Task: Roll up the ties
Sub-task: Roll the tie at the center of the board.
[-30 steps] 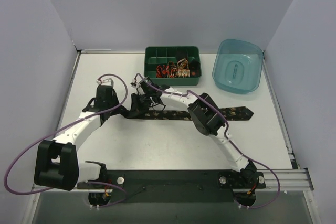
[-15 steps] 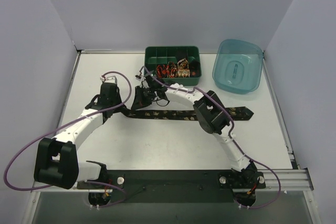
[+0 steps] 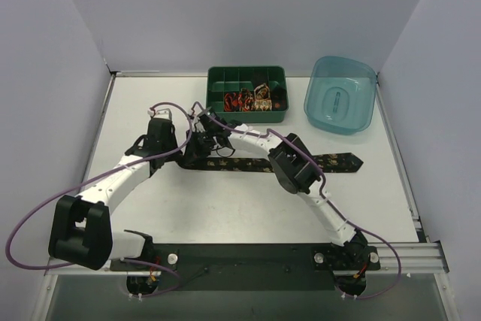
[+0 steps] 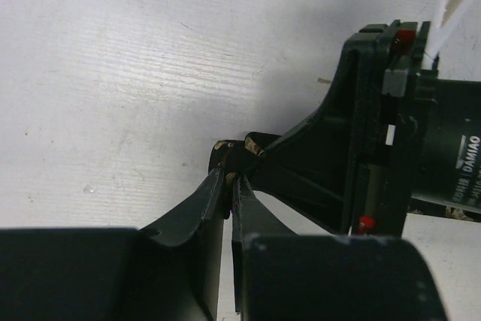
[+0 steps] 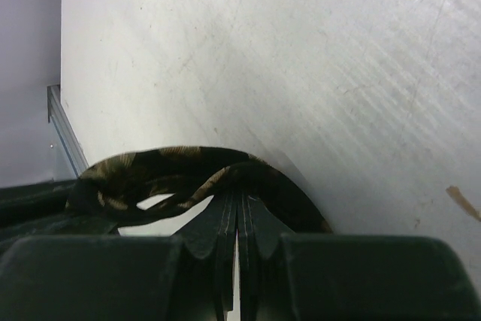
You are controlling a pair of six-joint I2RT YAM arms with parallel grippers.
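Right fingers [image 5: 222, 225] pinch the black, gold-patterned tie's [image 5: 143, 162] looped end.

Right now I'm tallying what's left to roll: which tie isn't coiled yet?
The long tie on the table, one end pinched by the left gripper and right gripper; the coiled ties sit in the green compartment tray.

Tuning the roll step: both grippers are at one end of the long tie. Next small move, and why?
Probably a small wrist turn of the right gripper to wind the tie further, while the left gripper pins the tip. Both are shut on the fabric, only one loose loop shows in the right wrist view, and most of the strip lies flat.
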